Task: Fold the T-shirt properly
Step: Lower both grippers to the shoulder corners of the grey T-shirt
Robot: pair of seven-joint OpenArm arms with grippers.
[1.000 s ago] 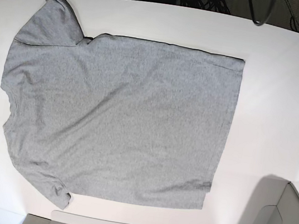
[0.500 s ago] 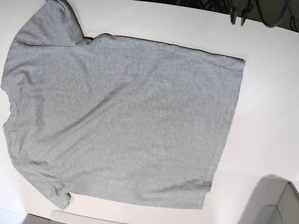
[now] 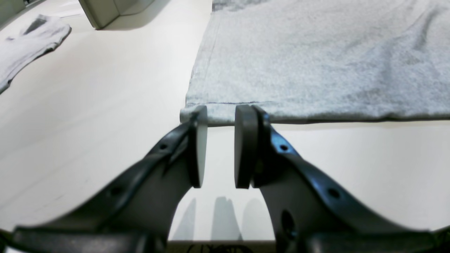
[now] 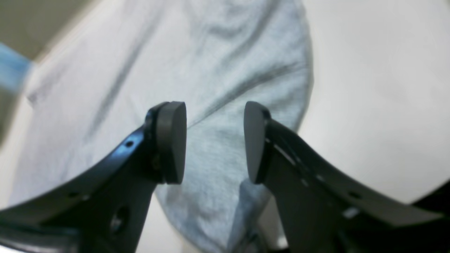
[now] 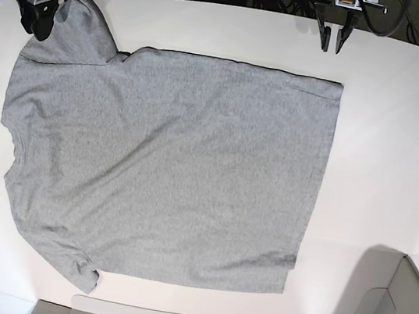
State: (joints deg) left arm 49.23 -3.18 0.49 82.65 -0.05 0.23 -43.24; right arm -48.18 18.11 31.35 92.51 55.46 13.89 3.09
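Both grippers, barely in view a second earlier, are now hovering, jaws spread: left gripper [image 5: 331, 42] at the T-shirt [image 5: 168, 167] hem corner, right gripper [image 5: 39, 21] over its sleeve; grasping is judged imminent.

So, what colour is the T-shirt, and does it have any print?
The T-shirt is plain heather grey with no print, best seen in the base view.

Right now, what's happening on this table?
A two-armed robot is about to fold a grey T-shirt lying flat on the white table. The left gripper hovers open at the shirt's hem corner, and the right gripper is open over a sleeve. Neither has gripped any fabric yet.
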